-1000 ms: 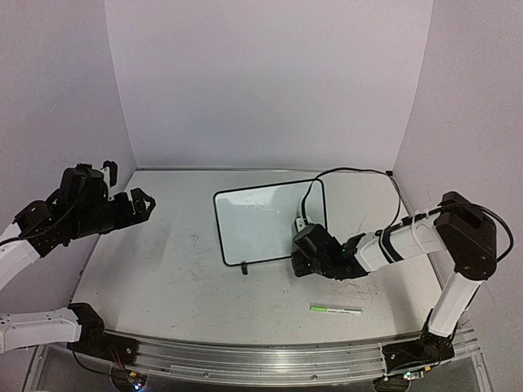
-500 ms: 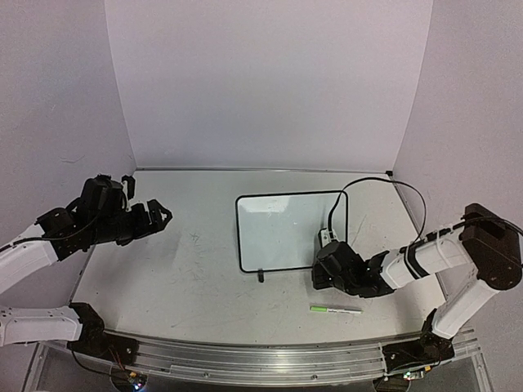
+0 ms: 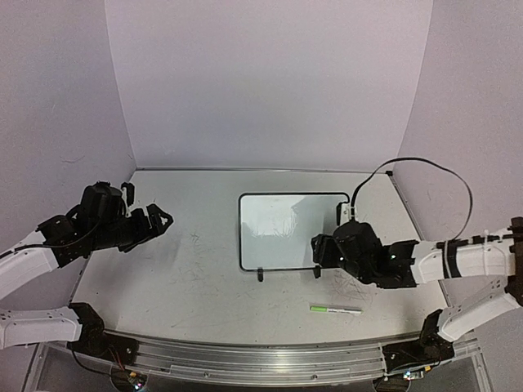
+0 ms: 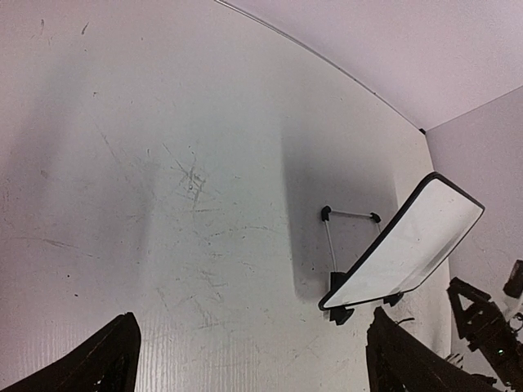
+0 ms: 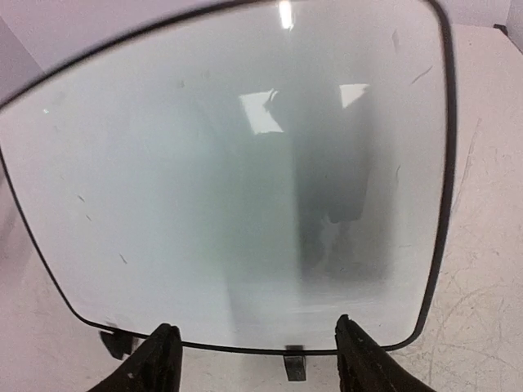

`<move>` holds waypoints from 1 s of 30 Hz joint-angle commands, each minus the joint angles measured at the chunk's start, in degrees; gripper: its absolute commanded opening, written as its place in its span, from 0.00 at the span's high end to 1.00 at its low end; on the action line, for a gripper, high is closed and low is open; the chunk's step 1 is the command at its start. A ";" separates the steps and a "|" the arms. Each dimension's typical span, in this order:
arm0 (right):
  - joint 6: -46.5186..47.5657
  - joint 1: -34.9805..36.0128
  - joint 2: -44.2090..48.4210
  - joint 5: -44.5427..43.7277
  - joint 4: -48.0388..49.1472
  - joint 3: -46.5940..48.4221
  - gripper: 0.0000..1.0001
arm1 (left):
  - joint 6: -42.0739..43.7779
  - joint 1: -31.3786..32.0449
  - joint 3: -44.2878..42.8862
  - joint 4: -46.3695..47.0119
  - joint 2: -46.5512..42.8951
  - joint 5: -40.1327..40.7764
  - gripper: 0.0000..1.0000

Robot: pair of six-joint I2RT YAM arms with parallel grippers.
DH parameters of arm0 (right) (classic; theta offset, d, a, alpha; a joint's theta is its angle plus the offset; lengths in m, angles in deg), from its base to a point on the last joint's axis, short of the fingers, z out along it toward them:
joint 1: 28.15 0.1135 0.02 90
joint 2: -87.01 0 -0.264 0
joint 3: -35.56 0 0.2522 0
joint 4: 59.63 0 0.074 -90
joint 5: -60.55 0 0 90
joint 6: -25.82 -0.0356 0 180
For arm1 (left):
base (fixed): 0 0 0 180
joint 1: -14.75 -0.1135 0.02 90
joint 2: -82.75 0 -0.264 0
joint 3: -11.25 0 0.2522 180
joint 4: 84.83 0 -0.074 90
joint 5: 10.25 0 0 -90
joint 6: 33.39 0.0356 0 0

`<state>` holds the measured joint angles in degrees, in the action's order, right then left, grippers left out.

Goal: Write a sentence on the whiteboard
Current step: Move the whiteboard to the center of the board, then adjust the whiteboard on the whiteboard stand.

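The whiteboard point(image 3: 282, 229) stands on its two black feet mid-table, tilted back; it fills the right wrist view point(image 5: 229, 163) and shows edge-on at the right of the left wrist view point(image 4: 413, 241). No sentence shows on its face, only reflections and a few specks. My right gripper point(image 3: 320, 250) is open just off the board's lower right edge; in its own view point(image 5: 255, 327) the two fingers straddle empty space in front of the bottom frame. My left gripper point(image 3: 160, 220) point(image 4: 253, 322) hangs open over the table, well left of the board.
A green marker point(image 3: 335, 309) lies on the table near the front, below my right gripper. The tabletop point(image 3: 188, 261) is scuffed with grey marks. Walls close in behind and on both sides. A black cable point(image 3: 425, 167) arcs above the right arm.
My right gripper has opened and let go of the board's lower right part. The board slid right and squared up first. The left arm moved slightly right.
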<state>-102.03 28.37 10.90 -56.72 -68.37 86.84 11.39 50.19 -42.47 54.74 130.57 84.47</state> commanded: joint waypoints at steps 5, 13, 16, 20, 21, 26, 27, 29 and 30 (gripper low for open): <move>5.06 -19.21 17.02 5.40 -4.27 -6.92 0.21 | 0.72 0.11 -0.81 3.20 1.36 -0.69 0.02; 12.36 -40.36 12.99 27.43 4.83 -9.50 0.16 | 0.65 0.07 0.02 3.64 1.23 -1.92 0.02; 13.50 -42.77 8.30 34.40 8.65 -8.64 0.16 | -0.01 0.07 0.33 3.68 0.56 -2.67 0.02; 14.01 -42.81 2.81 38.75 13.47 -7.65 0.17 | -0.58 0.07 0.79 3.85 -0.82 -3.35 0.02; 14.26 -42.81 1.13 39.07 14.17 -7.26 0.17 | -0.42 0.07 0.90 3.90 -0.97 -3.16 0.02; 13.37 -42.05 -4.57 43.46 17.61 -5.57 0.20 | -0.37 0.07 0.69 3.96 -0.48 -3.23 0.02; 13.18 -40.94 -4.97 43.30 17.73 -5.19 0.20 | -0.52 0.07 0.65 4.04 -0.35 -3.28 0.02; 12.85 -38.34 -4.92 42.08 17.64 -4.60 0.21 | -0.57 0.07 0.58 4.33 -0.10 -3.47 0.02; 12.67 -36.76 -4.87 41.45 17.32 -4.20 0.21 | -0.44 0.07 0.60 4.53 0.09 -3.42 0.02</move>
<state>-89.13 -12.88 6.13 -16.59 -55.28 79.28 11.29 50.20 -41.74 56.53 130.40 81.38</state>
